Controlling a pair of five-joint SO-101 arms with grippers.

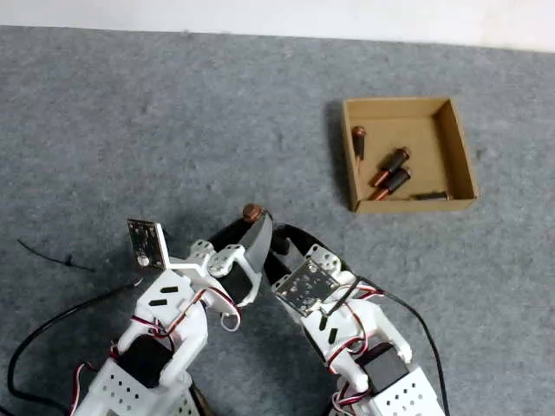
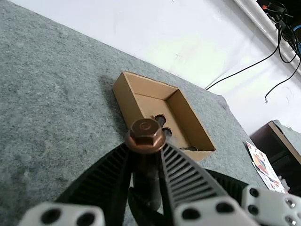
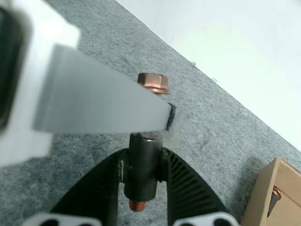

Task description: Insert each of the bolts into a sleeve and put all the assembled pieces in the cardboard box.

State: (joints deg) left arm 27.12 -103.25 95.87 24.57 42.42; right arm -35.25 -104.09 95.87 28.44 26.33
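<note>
A copper bolt (image 1: 252, 212) stands upright at the table's middle front, where both arms meet. My left gripper (image 2: 145, 146) is shut on the bolt (image 2: 145, 135) just under its hex head. My right gripper (image 3: 142, 162) is shut on a black sleeve (image 3: 142, 169) around the bolt's shaft; the copper threaded tip (image 3: 136, 205) pokes out of the sleeve's far end. The left gripper's finger (image 3: 94, 106) crosses in front of the bolt below its head (image 3: 154, 82). The cardboard box (image 1: 353, 165) sits at the right rear with several assembled pieces (image 1: 390, 165) inside.
A thin black wire (image 1: 52, 257) lies on the grey felt at the left front. The box (image 2: 141, 96) is some way beyond the held bolt, its corner (image 3: 273, 188) also near the right gripper. A white wall borders the table's far edge.
</note>
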